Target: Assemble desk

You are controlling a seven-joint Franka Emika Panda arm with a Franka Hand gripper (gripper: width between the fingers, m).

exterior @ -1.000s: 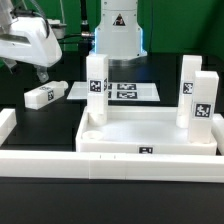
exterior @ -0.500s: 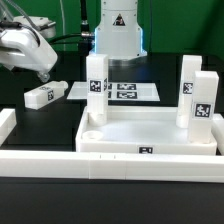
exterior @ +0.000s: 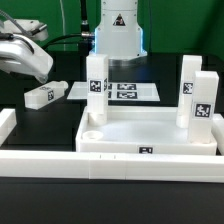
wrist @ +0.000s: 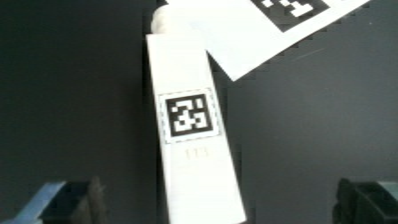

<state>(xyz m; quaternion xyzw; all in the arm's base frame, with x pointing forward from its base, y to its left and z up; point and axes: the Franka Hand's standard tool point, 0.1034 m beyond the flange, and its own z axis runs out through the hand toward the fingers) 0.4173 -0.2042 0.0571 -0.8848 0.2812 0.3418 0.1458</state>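
On the black surface (exterior: 40,125), the white tray-like tabletop (exterior: 148,135) lay against the long white border bar (exterior: 110,165) that ran across the front of the exterior view. Three white legs stood upright at its corners: one (exterior: 97,86) at the far corner on the exterior view's left, and two on the exterior view's right, the nearer (exterior: 202,109) in front of the farther (exterior: 189,86). Each bore a black-and-white tag.

A fourth leg (exterior: 43,95) lay flat on the surface, well to the exterior view's left of the tabletop, one end just touching or overlapping a corner of the marker board (exterior: 115,91) behind it. The end effector (exterior: 42,68) hung above this loose leg, apart from it and holding nothing. In the wrist view the leg (wrist: 192,120) ran lengthwise between the two dark fingertips (wrist: 63,198), which stood wide apart on either side of it, with the marker board's corner (wrist: 267,30) at its far end.
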